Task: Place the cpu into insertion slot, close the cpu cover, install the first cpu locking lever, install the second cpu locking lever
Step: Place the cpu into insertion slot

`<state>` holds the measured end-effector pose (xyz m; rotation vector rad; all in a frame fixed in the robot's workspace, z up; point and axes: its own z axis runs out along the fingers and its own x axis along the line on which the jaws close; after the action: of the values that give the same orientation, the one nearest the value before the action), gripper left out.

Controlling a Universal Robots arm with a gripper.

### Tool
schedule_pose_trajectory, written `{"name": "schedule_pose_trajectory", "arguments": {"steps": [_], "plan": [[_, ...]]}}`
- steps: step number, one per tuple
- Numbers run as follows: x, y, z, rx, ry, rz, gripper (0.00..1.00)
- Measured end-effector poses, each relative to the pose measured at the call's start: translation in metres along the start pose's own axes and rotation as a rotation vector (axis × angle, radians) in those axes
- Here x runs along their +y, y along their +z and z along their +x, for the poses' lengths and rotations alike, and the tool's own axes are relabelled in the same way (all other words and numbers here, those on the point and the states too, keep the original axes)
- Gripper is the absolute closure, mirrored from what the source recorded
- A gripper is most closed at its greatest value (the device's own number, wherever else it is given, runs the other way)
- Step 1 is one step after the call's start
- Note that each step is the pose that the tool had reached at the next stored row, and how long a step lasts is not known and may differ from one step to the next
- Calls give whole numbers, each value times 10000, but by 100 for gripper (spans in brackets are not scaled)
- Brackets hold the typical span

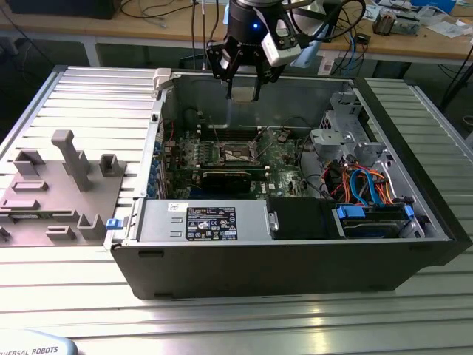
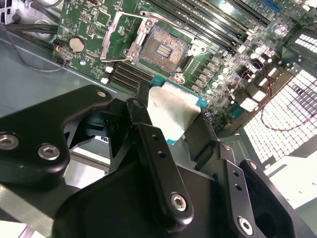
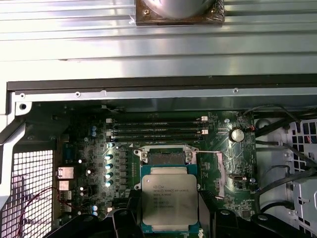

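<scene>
Computer case (image 1: 295,268), jaws part open — gripping cpu (image 3: 170,203)

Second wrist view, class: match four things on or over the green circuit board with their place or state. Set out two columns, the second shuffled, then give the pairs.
Column one
1. the cpu
2. the insertion slot
3. the cpu cover
4. coin battery

Column two
A. open, beside the slot
B. round and silver, seated on the board
C. held in the gripper, above the board
D. empty, contacts exposed

Pairs: 1-C, 2-D, 3-A, 4-B
</scene>
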<state>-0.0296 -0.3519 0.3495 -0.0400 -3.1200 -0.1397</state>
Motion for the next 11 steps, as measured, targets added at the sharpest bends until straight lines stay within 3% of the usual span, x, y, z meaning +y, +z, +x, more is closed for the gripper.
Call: {"name": "schedule_pose_trajectory", "arguments": {"steps": [5, 7, 11], "plan": [[-1, 17, 0, 0, 0, 0, 46], [-10, 108, -2, -1, 0, -1, 46], [-10, 114, -2, -1, 0, -1, 46]]}}
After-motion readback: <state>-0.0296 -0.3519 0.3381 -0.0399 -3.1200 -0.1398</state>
